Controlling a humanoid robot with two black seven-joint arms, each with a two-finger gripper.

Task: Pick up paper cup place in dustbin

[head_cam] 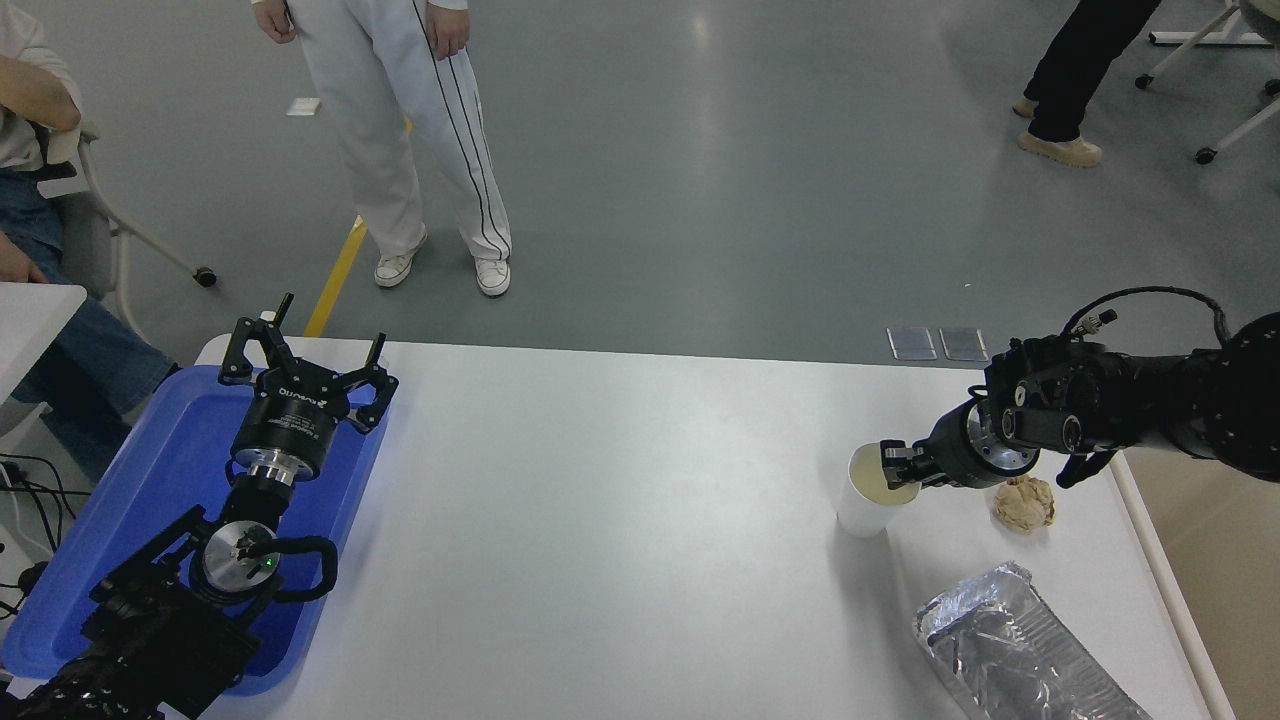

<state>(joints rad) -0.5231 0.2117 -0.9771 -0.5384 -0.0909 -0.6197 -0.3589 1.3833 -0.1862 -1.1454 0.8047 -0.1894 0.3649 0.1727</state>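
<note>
Right claw (897, 466) meets the paper cup (866, 497) at the bench's (620, 520) three o'clock side.
Its fingers are at the upright cup's rim, their spacing unclear; crumpled paper ball (1024, 502) just beside, foil tray (1010, 650) at five o'clock, dustbin (1215, 560) beyond; left claw (305, 365) spread over blue tray (120, 520).

Left arm: enters at the lower left corner of the counter and points away from the camera. Its tool (305, 362) is held near the counter's far left corner, with the fingers spread wide apart.

Right arm: enters from the right edge, held roughly level, and reaches leftward over the counter's right side. Its tool (893, 465) points mostly down. The finger spacing at the cup's rim cannot be determined from this view.
</note>
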